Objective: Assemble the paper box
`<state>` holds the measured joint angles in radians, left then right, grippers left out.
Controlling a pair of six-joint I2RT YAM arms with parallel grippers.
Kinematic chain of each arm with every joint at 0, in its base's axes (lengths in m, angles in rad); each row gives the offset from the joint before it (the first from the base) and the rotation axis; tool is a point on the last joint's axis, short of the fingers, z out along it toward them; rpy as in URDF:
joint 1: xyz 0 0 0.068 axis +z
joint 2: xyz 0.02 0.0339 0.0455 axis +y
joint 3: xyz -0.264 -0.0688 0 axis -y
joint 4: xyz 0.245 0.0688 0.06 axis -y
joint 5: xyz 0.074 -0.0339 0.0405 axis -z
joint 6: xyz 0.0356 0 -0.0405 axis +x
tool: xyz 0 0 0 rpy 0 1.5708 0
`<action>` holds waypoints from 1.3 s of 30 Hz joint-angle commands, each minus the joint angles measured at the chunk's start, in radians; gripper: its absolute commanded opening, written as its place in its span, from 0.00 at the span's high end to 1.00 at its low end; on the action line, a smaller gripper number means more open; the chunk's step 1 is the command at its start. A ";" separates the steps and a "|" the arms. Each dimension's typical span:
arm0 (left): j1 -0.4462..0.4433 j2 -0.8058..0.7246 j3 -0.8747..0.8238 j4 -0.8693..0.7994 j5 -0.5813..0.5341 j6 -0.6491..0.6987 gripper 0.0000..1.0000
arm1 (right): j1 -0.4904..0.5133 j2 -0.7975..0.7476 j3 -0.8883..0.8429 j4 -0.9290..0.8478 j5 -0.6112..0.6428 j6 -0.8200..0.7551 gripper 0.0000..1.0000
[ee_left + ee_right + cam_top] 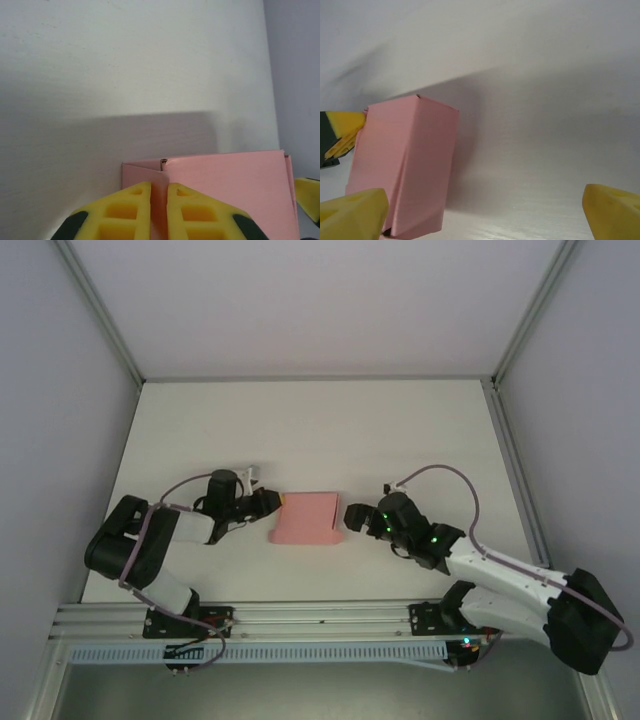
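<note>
Jaws of the left gripper [268, 502] are pinched together, left of centre in the overhead view, touching the left edge of the paper box [308, 518]. From the left wrist, at the bottom of the frame, the two yellow fingers [135, 212] stand nearly together with a thin pink wall of the paper box [230, 180] caught between them, so that's a firm grip on the card. Moving to the middle: the box sits on the white table [300, 430], pink, folded up, just below the centre of the overhead frame. Over to the right, the right gripper [355, 515] hovers just beside the box's right edge. Its wrist view shows the yellow fingers [350, 212] spread wide into the bottom corners, holding nothing, with the box [405, 160] at lower left.
</note>
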<state>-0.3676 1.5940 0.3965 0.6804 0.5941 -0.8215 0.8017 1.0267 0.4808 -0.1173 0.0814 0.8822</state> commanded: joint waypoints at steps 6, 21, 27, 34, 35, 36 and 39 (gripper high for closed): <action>0.027 0.034 -0.045 0.085 0.059 -0.042 0.96 | -0.041 0.240 0.108 0.231 -0.318 0.089 0.00; 0.035 -0.013 -0.053 0.114 0.065 -0.026 0.85 | -0.054 0.425 0.150 0.455 -0.488 0.127 0.47; 0.035 -0.118 -0.015 0.082 0.065 0.022 0.49 | -0.073 0.357 0.137 0.384 -0.460 0.135 0.61; -0.014 -0.395 0.143 -0.320 -0.104 0.395 0.00 | -0.163 0.290 0.156 0.190 -0.480 0.251 0.58; -0.053 -0.442 0.169 -0.389 -0.176 0.500 0.00 | -0.190 0.292 0.170 0.140 -0.512 0.287 0.57; -0.091 -0.478 0.186 -0.438 -0.240 0.579 0.00 | -0.215 0.296 0.185 0.088 -0.543 0.320 0.56; -0.204 -0.564 0.206 -0.525 -0.288 0.817 0.00 | -0.293 0.331 0.228 -0.022 -0.701 0.399 0.57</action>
<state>-0.4980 1.0798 0.5827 0.3447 0.4152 -0.3305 0.5564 1.3373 0.6571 0.0086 -0.4675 1.1690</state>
